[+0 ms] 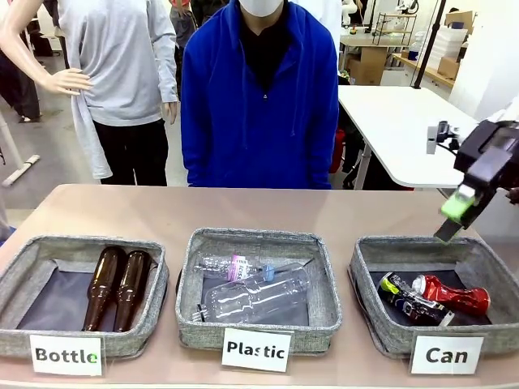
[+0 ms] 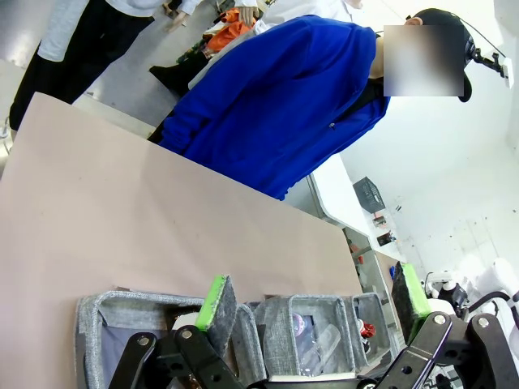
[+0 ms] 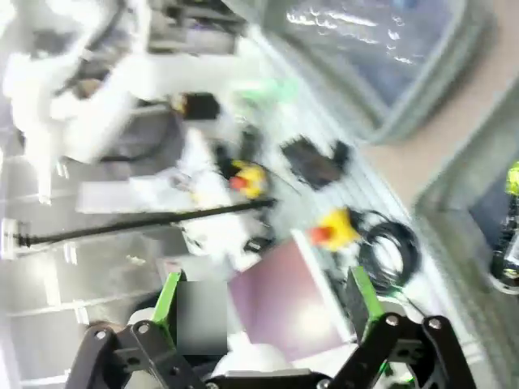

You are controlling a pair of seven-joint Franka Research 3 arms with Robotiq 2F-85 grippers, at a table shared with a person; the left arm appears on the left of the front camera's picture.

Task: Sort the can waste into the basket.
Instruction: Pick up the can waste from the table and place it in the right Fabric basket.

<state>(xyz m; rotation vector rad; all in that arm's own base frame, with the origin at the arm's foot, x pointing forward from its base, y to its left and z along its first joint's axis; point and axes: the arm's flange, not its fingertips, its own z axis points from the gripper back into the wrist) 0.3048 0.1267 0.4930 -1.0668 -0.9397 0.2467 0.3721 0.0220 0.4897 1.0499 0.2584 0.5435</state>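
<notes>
Where both lie in the basket, black can, red crushed can

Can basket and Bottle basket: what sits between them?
In the front view, the Plastic basket with clear plastic bottles sits between the Bottle basket and the Can basket.

1. Three baskets stand in a row along the frame's bottom: Bottle basket left, Plastic basket centre, Can basket right.
2. Both cans lie inside the Can basket, apparently touching.
3. The right gripper hangs above its far rim.
</notes>
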